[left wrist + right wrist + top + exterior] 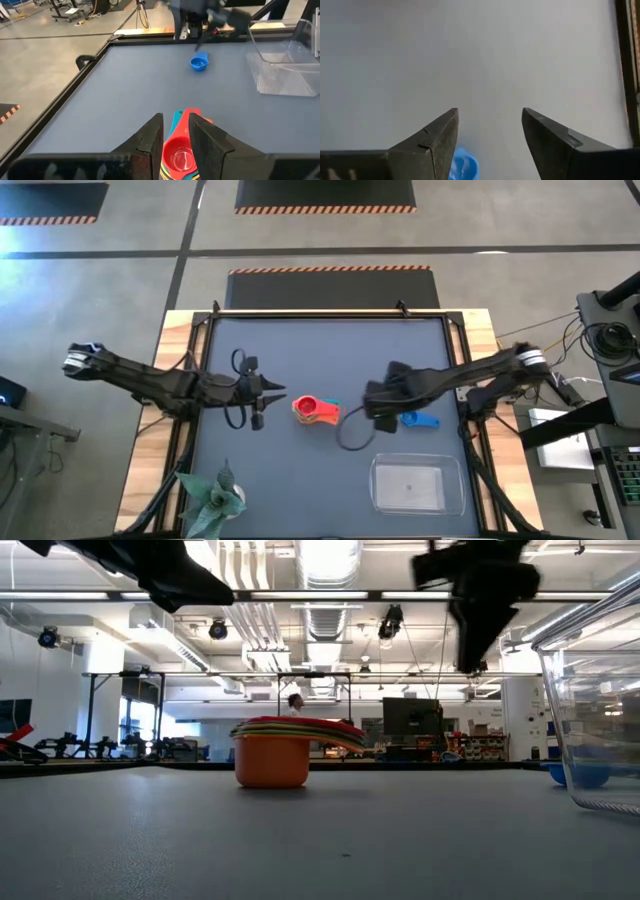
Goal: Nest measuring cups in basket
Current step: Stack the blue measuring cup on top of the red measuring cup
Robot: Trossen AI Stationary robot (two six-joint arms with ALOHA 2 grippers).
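Note:
A nested stack of measuring cups point(314, 410), red on top and orange at the bottom point(271, 761), rests on its base at the table's middle, handles pointing toward the right. One blue cup point(418, 420) lies alone on the mat to the right. The clear basket point(418, 485) stands near the front right, holding nothing. My left gripper point(270, 394) hovers open just left of the stack, well above it; its wrist view shows the red cup point(181, 155) below the fingers. My right gripper point(374, 410) hangs open above the mat between stack and blue cup point(462, 165).
A small potted plant point(214, 500) stands at the front left corner. A dark cable loop point(350, 435) hangs under my right arm, near the stack. A raised black frame point(330, 313) borders the mat. Bare mat lies toward the far edge and the front middle.

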